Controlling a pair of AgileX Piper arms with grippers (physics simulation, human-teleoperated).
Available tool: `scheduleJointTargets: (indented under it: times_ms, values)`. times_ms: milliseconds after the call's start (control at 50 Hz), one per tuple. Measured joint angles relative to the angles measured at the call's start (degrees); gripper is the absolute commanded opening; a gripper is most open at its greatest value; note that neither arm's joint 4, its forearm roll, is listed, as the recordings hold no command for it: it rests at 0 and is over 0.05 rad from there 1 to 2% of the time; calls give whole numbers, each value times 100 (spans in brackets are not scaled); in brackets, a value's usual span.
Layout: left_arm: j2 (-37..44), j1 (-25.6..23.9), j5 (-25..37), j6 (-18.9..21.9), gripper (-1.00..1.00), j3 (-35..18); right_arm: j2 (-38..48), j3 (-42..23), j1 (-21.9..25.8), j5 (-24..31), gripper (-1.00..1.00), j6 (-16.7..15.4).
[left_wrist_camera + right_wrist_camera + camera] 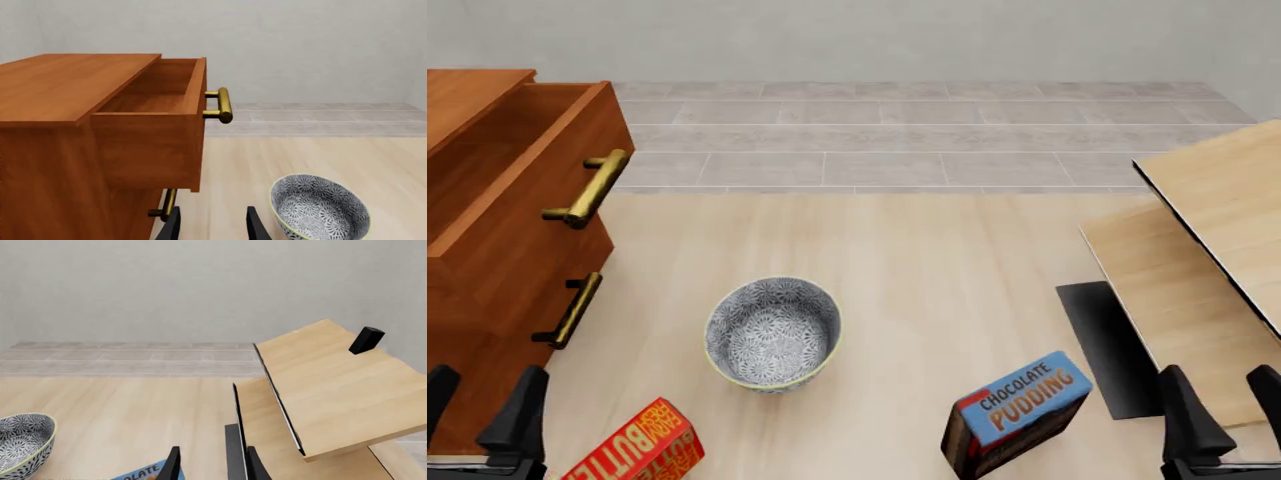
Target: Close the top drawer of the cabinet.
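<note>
1. Black fingers of the left gripper (481, 410) stand parted at the near left edge of the front view, holding nothing, just in front of the cabinet's lower corner.
2. Above and beyond them, the top drawer (507, 190) is pulled well out of the cabinet (47, 165) at the table's left side. Its front is a flat reddish-brown board, and the brass bar handle (587, 188) stands off it on two short posts. The open box behind the front shows bare wood inside.
3. Below it, a second drawer sits flush, its own brass handle (570, 310) showing.
4. A patterned bowl (773, 333), grey-white inside with a yellowish rim, rests on the pale table (961, 270) near the cabinet but apart from it.
5. Near the front edge lie an orange box (641, 450) and a blue chocolate pudding box (1014, 412).
6. At the right, the right gripper (1224, 410) also has its fingers spread and empty, beside a tilted pale wooden shelf unit (1214, 220).
</note>
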State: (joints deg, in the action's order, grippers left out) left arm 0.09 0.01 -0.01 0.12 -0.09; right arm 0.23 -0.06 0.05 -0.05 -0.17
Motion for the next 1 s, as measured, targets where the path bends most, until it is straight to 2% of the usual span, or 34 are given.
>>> scheduleJointTargets:
  times_ms: [560, 680, 1000]
  values:
    - [-5, -197, 42, 174, 100, -88, -13, -17, 163, 103, 100, -19]
    - [-7, -329, -43, 432, 100, -93, -15, -12, 183, 116, 100, -5]
    - [-8, -863, -392, 1482, 100, -32, -14, -2, 193, 165, 100, 64]
